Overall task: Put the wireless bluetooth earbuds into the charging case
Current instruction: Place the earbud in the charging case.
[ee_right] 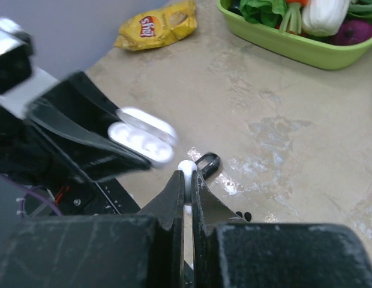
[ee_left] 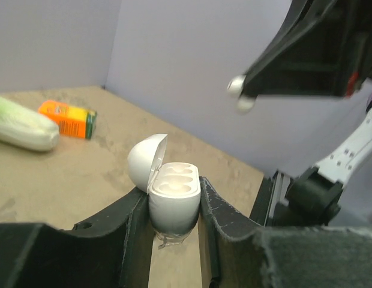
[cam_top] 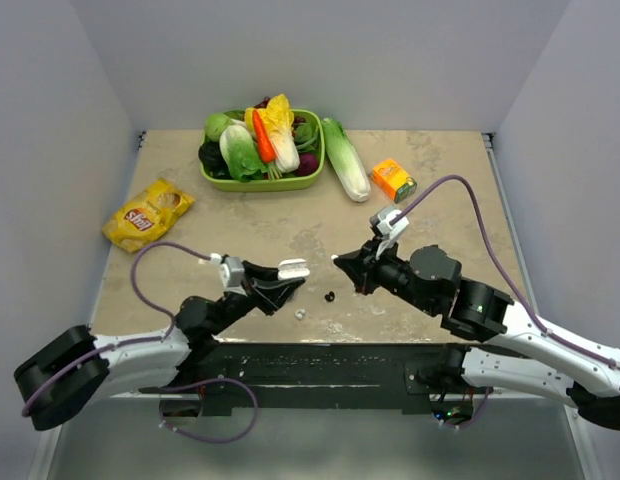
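Observation:
My left gripper [cam_top: 288, 276] is shut on the white charging case [cam_top: 293, 268] and holds it above the table with its lid open. In the left wrist view the case [ee_left: 174, 198] sits upright between my fingers, its sockets showing no buds. My right gripper [cam_top: 339, 262] is shut on one white earbud [ee_right: 186, 167], just right of the case [ee_right: 141, 141]. That earbud also shows in the left wrist view [ee_left: 240, 96], above and right of the case. A black earbud [cam_top: 329, 296] and a pale earbud [cam_top: 299, 313] lie on the table below the grippers. The fourth bud is out of view.
A green basket [cam_top: 290, 184] of vegetables stands at the back. A long pale cabbage [cam_top: 346, 160] and an orange carton [cam_top: 394, 180] lie to its right. A yellow chip bag [cam_top: 147, 213] lies at the left. Grey walls enclose the table.

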`<state>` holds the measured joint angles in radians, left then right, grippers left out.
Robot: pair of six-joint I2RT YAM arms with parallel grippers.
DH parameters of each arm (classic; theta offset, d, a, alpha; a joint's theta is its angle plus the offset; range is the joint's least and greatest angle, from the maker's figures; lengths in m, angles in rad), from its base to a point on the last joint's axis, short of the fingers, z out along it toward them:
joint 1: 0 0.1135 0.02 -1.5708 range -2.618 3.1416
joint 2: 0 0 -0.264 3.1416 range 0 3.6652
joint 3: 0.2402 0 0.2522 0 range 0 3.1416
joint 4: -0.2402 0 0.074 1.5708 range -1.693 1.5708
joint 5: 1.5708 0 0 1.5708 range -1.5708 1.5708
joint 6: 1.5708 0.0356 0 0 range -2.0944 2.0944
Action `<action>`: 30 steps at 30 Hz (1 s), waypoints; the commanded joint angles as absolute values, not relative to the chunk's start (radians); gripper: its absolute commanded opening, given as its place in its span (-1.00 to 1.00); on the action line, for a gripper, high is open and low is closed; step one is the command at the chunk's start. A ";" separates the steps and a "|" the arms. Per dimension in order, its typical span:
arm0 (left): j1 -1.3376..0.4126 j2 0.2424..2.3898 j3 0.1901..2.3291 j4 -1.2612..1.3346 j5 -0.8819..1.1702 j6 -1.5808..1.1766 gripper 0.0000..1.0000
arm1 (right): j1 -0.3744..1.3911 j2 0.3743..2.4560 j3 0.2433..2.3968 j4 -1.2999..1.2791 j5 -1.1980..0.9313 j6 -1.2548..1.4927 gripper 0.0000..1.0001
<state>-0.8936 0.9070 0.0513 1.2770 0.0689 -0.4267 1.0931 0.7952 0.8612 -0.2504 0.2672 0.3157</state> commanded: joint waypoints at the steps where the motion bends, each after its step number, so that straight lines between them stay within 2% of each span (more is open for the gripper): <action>1: -0.900 1.074 -0.023 1.718 0.236 -0.376 -1.00 | 1.092 0.782 0.937 -0.322 0.145 0.206 -1.00; 6: -0.900 1.233 -0.009 1.899 0.380 -0.388 -1.00 | 1.094 0.695 0.927 -0.330 0.066 0.178 -1.00; 12: -0.900 1.217 0.035 1.898 0.422 -0.371 -1.00 | 1.095 0.666 0.908 -0.321 -0.052 0.186 -1.00; 16: -0.900 1.198 0.093 1.896 0.549 -0.377 -1.00 | 1.094 0.721 0.910 -0.342 -0.116 0.152 -1.00; 21: -0.899 1.169 0.135 1.890 0.604 -0.417 -1.00 | 1.094 0.747 0.928 -0.359 -0.191 0.117 -1.00; 30: -0.899 1.109 0.250 1.651 0.707 -0.399 -1.00 | 1.095 0.805 0.933 -0.393 -0.268 0.078 -1.00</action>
<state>-0.8936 1.1152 0.1581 1.2716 0.6289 -0.4076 1.0931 0.7757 0.8986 -0.3782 -0.2035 0.1215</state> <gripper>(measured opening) 0.348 0.028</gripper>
